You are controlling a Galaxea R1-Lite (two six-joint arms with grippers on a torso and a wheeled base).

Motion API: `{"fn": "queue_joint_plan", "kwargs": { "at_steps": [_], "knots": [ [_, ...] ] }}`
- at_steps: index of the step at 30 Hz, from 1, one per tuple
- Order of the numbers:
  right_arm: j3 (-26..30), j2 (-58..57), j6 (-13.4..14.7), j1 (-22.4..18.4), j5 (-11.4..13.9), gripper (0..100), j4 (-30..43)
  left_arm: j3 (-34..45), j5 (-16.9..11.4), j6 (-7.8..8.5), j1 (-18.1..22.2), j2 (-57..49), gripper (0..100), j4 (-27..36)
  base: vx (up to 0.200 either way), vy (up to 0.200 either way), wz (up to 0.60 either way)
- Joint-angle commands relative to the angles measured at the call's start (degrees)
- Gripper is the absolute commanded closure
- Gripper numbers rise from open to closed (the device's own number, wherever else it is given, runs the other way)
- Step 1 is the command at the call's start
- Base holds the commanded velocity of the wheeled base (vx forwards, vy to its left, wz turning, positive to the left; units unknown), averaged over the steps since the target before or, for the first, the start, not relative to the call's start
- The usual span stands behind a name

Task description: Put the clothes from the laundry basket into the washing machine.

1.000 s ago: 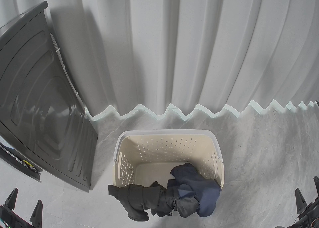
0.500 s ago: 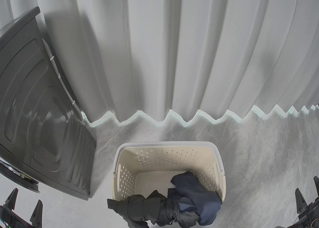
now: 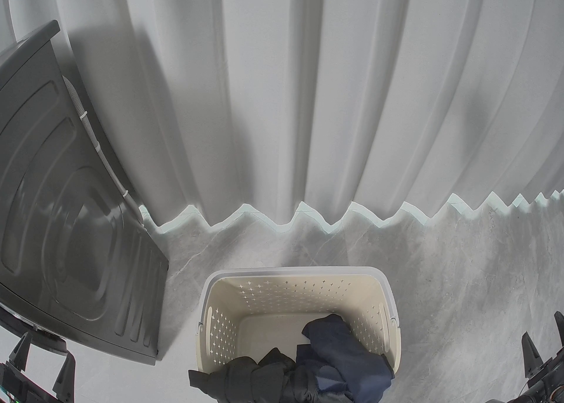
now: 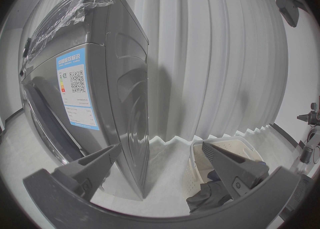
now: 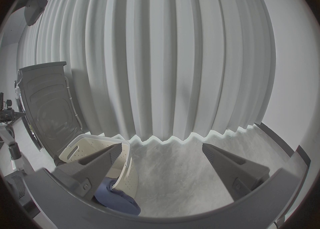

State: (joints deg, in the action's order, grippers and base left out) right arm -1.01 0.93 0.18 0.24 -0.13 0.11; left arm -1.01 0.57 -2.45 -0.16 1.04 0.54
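Head view: the laundry basket (image 3: pixel 294 271) stands on the grey floor (image 3: pixel 470 281) at the lower centre of the frame, its cream walls pierced with small holes. The clothes lie at its near side. A black garment (image 3: pixel 252 380) hangs over the near rim toward the lower left, and a navy garment (image 3: pixel 346 357) sits beside it to the right, partly inside the basket. The washing machine (image 3: pixel 59 234) fills the left edge, with its grey side panel facing the basket and a strip of floor between them. A white pleated curtain (image 3: pixel 305 98) covers the upper frame. The left end effector (image 3: pixel 46 357) is in the lower left corner and the right end effector (image 3: pixel 541 331) in the lower right. Both have their fingers spread and hold nothing.

Left wrist view: the left end effector (image 4: pixel 161 146) is wide open and empty. Beyond it is a corner of the washing machine (image 4: pixel 126 99), which carries a blue label (image 4: pixel 77 89) and plastic film (image 4: pixel 73 9) on top. The basket (image 4: pixel 226 138) stands near the machine, with the black garment (image 4: pixel 206 196) draped over its rim.

Right wrist view: the right end effector (image 5: pixel 161 146) is wide open and grips nothing. The basket (image 5: pixel 96 138) stands in front of the washing machine (image 5: pixel 50 106), and the navy garment (image 5: pixel 116 198) spills over its rim.
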Motion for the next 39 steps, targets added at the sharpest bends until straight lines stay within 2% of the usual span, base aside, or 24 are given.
{"fn": "queue_joint_plan", "kwargs": {
  "at_steps": [1,3,15,21,39],
  "knots": [
    [0.92,-0.93,-0.01,0.02,-0.04,0,-0.02,0.84,0.04,-0.01,-0.02,-1.04,0,-0.01,0.200,0.000,0.00],
    [0.92,-0.93,-0.01,0.02,-0.04,0,-0.02,0.84,0.04,-0.01,-0.02,-1.04,0,-0.01,0.200,0.000,0.00],
    [0.92,-0.93,-0.01,0.02,0.05,0,-0.02,0.84,0.04,-0.01,-0.02,-1.04,0,-0.01,0.000,0.000,0.00],
    [0.92,-0.93,-0.01,0.02,0.05,0,-0.02,0.84,0.04,-0.01,-0.02,-1.04,0,-0.01,0.200,0.000,0.00],
    [0.92,-0.93,-0.01,0.02,0.05,0,-0.02,0.84,0.04,-0.01,-0.02,-1.04,0,-0.01,0.000,0.000,0.00]
  ]
}}
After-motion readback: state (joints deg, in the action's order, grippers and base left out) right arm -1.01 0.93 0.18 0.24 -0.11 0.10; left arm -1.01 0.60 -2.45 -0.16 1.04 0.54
